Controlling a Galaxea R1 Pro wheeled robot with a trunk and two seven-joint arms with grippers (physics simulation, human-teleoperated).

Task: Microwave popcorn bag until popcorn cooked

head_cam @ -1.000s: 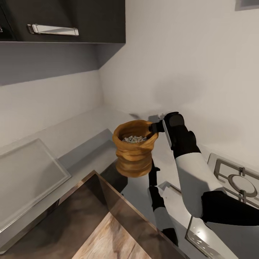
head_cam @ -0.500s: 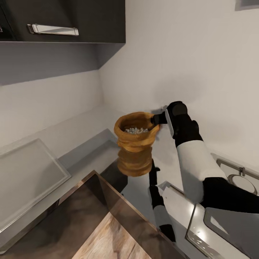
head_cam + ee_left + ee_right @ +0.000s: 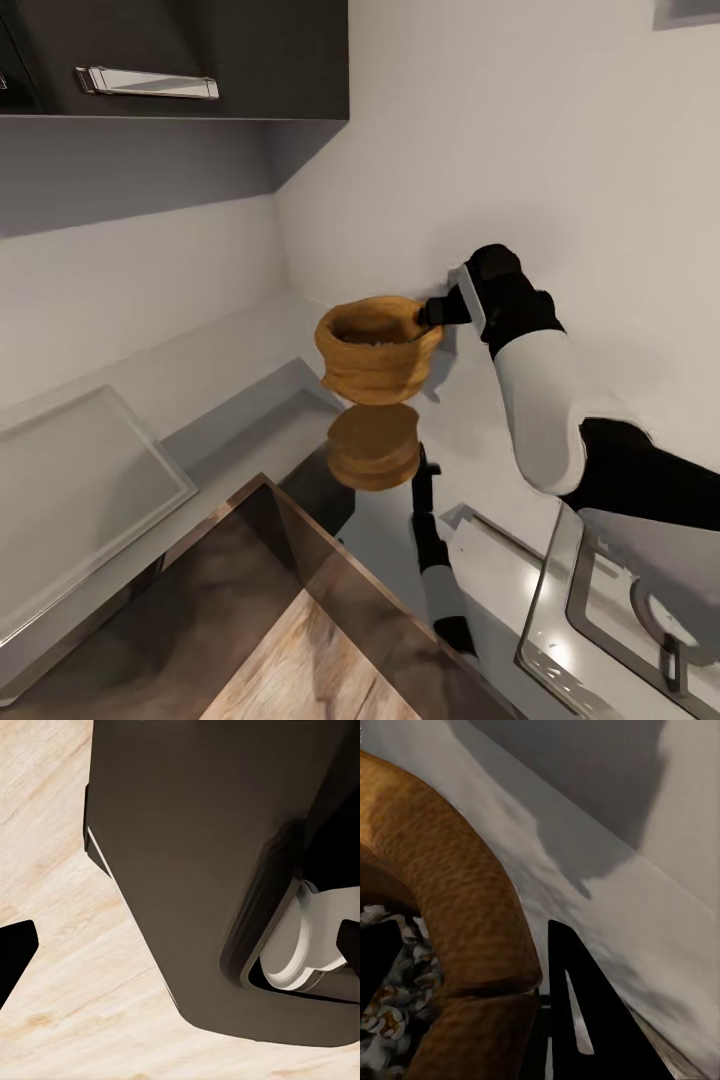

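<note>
The mustard-yellow popcorn bag [image 3: 375, 350] hangs clear of the pale grey countertop [image 3: 240, 410], close to the corner of the walls. Its mirror image shows in the shiny top just below it. My right gripper [image 3: 437, 312] is shut on the bag's rolled rim on the side away from the corner. In the right wrist view the thick rim [image 3: 472, 907] lies pinched beside a black finger [image 3: 577, 1020], and pale popcorn kernels [image 3: 390, 1005] show inside the bag. My left gripper [image 3: 180, 945] hangs open over the wooden floor, next to my dark base. The microwave is out of view.
A dark upper cabinet [image 3: 200, 60] with a steel handle hangs over the counter's left run. A pale framed panel [image 3: 70, 500] lies in the counter at the left. The steel hob [image 3: 640, 600] sits at the lower right. Dark glossy cabinet fronts [image 3: 230, 600] drop below the counter edge.
My right gripper has lifted the popcorn bag up off the countertop and a little toward the wall. A gap now separates the bag from its reflection.
</note>
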